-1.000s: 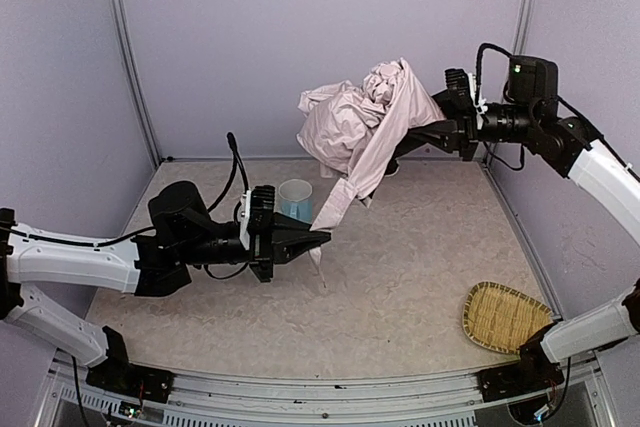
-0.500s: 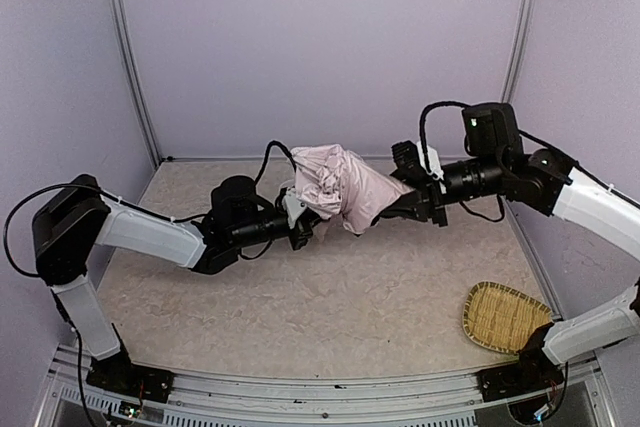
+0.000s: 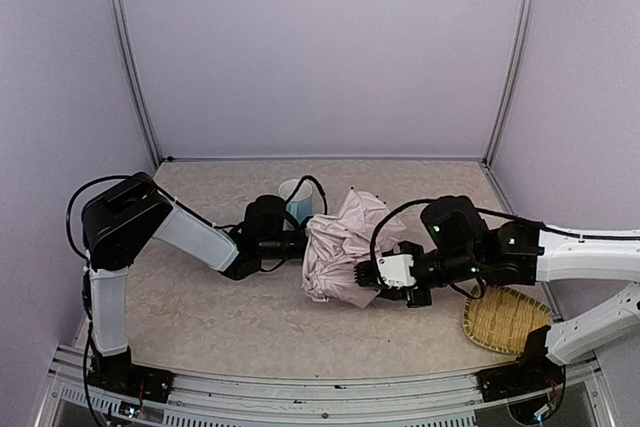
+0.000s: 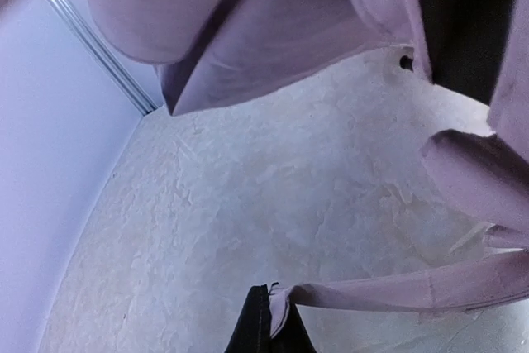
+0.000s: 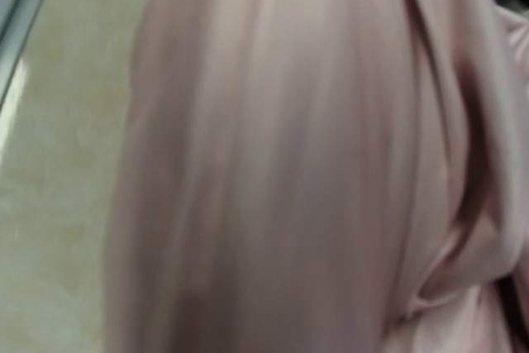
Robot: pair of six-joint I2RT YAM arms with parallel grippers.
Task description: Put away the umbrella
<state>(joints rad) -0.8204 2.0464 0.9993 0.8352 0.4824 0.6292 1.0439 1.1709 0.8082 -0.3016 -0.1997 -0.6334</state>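
Observation:
The umbrella point(image 3: 340, 245) lies as a crumpled pale pink bundle on the table's middle. My left gripper point(image 3: 304, 240) reaches into its left side. In the left wrist view my left gripper point(image 4: 271, 295) is shut on a thin pink strip of the umbrella point(image 4: 413, 291) that runs off to the right, just above the table. My right gripper point(image 3: 372, 277) presses into the bundle's lower right, its fingers hidden by fabric. The right wrist view shows mostly blurred pink fabric point(image 5: 281, 155). Shaft and handle are hidden.
A pale blue cup point(image 3: 295, 197) stands just behind the bundle, next to my left wrist. A woven bamboo tray point(image 3: 500, 317) lies at the front right under my right arm. Purple walls enclose the beige table point(image 3: 200, 307).
Both arms have brought the umbrella down from mid-air at the back to the table's middle. The hanging fabric has gathered into a compact bundle. My left arm has swung in towards it.

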